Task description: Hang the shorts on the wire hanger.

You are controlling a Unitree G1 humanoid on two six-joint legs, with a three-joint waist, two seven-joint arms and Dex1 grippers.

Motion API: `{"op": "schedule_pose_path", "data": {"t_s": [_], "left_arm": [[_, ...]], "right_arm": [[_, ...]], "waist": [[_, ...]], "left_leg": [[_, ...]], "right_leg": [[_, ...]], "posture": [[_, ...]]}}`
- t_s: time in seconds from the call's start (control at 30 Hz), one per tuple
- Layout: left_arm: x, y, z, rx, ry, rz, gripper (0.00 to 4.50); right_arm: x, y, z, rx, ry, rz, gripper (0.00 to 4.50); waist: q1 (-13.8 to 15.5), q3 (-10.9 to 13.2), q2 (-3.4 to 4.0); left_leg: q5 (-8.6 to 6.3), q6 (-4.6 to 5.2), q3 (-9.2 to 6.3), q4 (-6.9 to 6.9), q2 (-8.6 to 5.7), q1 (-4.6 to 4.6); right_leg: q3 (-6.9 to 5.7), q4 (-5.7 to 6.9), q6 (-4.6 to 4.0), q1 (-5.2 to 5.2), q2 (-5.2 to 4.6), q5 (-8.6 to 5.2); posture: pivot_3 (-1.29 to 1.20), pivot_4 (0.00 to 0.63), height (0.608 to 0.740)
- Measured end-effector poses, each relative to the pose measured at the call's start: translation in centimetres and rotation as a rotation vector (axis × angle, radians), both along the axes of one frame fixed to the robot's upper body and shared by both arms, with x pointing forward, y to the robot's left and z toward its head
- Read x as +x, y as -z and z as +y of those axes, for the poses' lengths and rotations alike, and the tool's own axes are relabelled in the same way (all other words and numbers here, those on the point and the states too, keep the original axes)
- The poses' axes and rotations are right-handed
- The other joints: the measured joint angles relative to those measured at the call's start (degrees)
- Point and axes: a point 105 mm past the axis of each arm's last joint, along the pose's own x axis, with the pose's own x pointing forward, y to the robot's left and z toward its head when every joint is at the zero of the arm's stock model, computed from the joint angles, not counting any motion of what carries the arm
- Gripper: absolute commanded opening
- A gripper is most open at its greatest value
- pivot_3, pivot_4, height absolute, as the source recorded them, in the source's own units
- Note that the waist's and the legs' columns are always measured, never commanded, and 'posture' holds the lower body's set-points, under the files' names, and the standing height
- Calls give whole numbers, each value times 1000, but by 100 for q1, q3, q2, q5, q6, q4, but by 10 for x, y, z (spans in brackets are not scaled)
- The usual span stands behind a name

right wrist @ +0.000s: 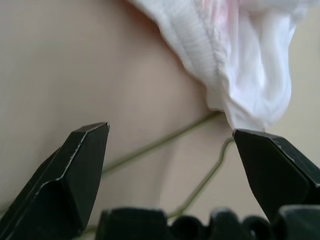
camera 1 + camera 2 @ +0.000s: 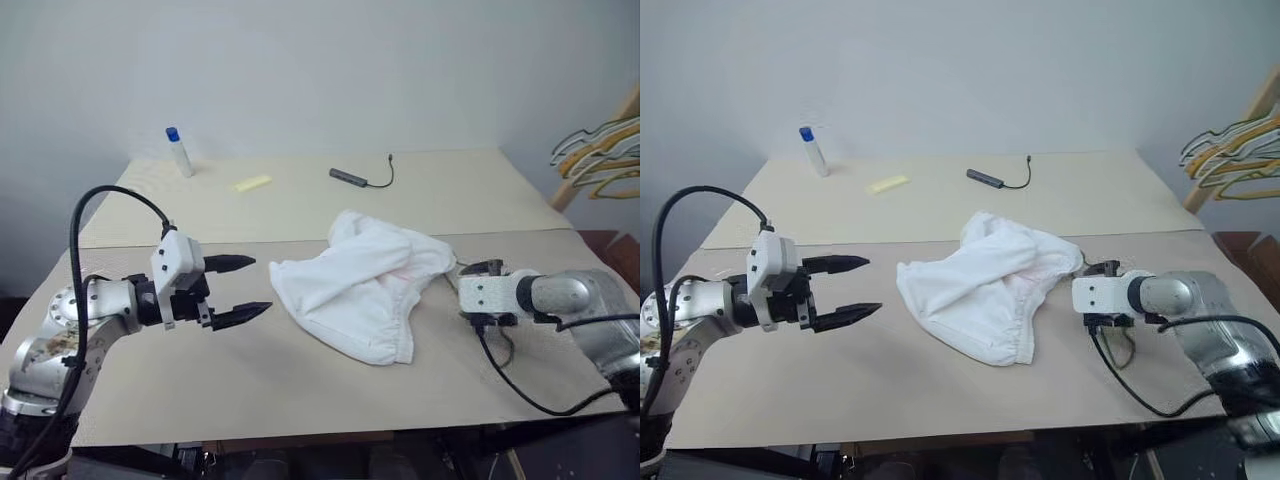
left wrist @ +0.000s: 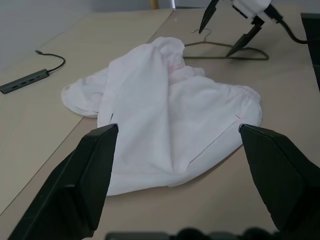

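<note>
Shorts [image 2: 362, 292] lie crumpled mid-table [image 2: 250, 380]. Wire hanger [image 3: 227, 56] flat on table just beside shorts, on their right. Left gripper [image 2: 238, 290] left of shorts, fingers spread, empty. Right gripper [image 3: 223, 30] above hanger, fingers apart, holding nothing.

White shorts [image 2: 362, 287] crumpled mid-table, thin olive wire hanger [image 3: 226, 54] flat beside them, touching their edge

Soft, even light; faint shadows; right wrist view blurred up close.
</note>
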Motion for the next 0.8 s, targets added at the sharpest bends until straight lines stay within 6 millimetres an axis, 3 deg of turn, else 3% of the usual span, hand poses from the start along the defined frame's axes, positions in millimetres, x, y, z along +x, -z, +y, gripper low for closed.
{"op": "schedule_pose_path", "data": {"t_s": [0.13,0.2,0.4,0.47,0.57,0.8], "left_arm": [[2,1,-2,5,31,6,4202],[4,1,-2,9,36,4,4202],[5,3,-6,13,58,11,4202],[5,3,-5,14,55,13,4202],[4,3,-5,15,56,13,4202],[5,4,-5,26,50,6,4202]], "right_arm": [[-43,1,60,185,-72,109,4437],[-51,8,76,219,-64,151,4437],[-49,44,109,146,-11,153,4437],[-42,47,112,95,-7,101,4437],[-31,48,106,43,22,52,3624],[-13,51,66,-111,97,-13,1279]], "waist": [[-57,-6,-4],[-85,-12,-11],[-149,-28,-23],[-153,-36,-25],[-136,-48,-38],[-85,-51,-39]], "left_leg": [[-2,3,0,12,3,-1],[-2,3,0,15,2,-1],[-5,-4,-3,11,3,-1],[-7,-7,-3,11,3,1],[-7,-8,-5,12,2,1],[-7,-8,-9,10,-1,1]], "right_leg": [[0,0,1,3,3,-1],[-1,-1,1,5,3,-1],[-5,2,-1,-5,5,-2],[-5,3,-1,-6,4,-1],[-7,-1,-1,-3,4,-1],[-14,-2,-1,0,2,-2]], "posture": [[-130,0,740],[-132,0,740],[-110,0,740],[-105,0,740],[-99,0,740],[-115,0,740]]}}
